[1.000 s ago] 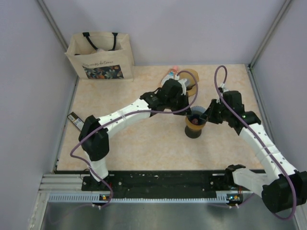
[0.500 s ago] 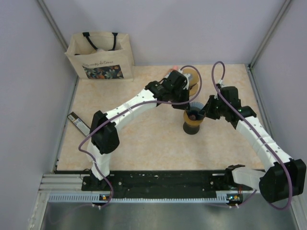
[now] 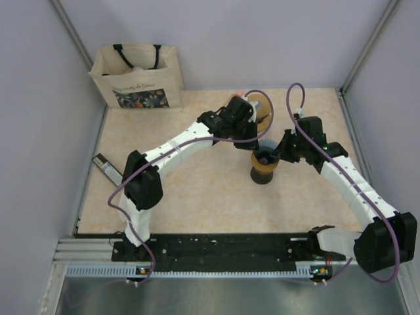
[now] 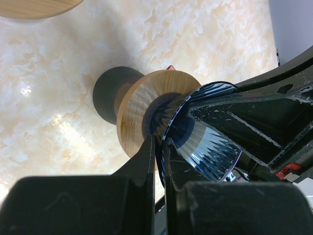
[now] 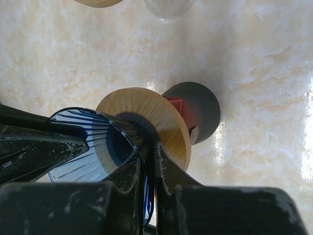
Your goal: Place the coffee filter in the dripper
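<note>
Dripper (image 3: 266,158): a wooden collar (image 4: 139,112) on a dark stand (image 4: 110,90), near the middle of the table (image 3: 210,193), between my two arms. My left gripper (image 4: 159,149) is narrow and pinches the blue ribbed cone's rim from one side. My right gripper (image 5: 146,166) is likewise narrow on the opposite rim. I cannot tell where the filter lies, and the cone looks bare inside. A wooden disc (image 3: 262,105) sits just behind. Judgement: the step in hand is setting the filter into the dripper. Both grippers should hold the rim lightly. They should lower the filter point-down and centred, until it seats in the collar without tipping the stand, then let go.
</note>
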